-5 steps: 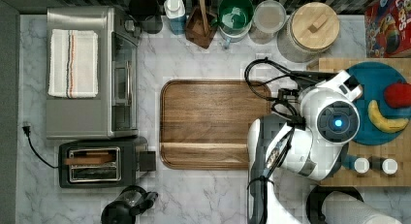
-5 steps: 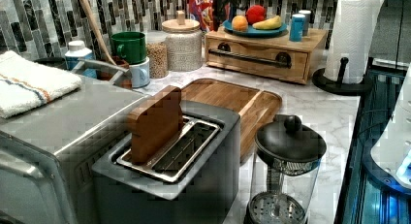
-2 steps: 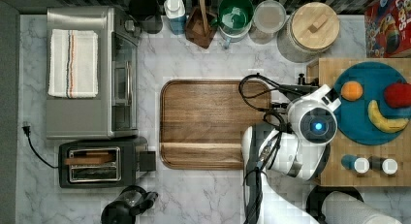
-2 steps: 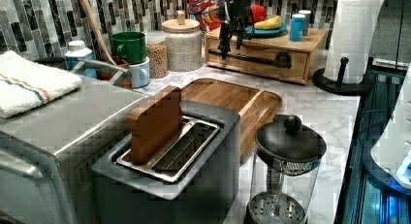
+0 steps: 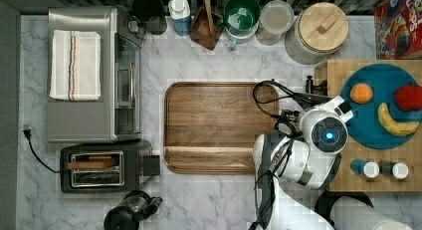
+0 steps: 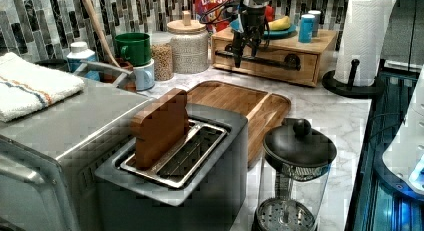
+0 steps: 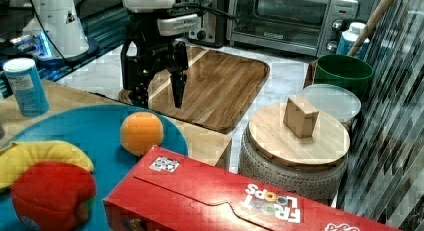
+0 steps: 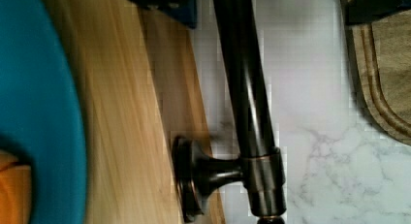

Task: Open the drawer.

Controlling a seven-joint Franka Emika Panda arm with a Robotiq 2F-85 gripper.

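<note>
Top view looks straight down; left and right views face across the brown tray [image 5: 219,126] oppositely; wrist view close-up.

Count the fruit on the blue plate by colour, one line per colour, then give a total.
Orange: 1, the orange
Red: 1, the red fruit
Yellow: 1, the banana
Total: 3
</note>
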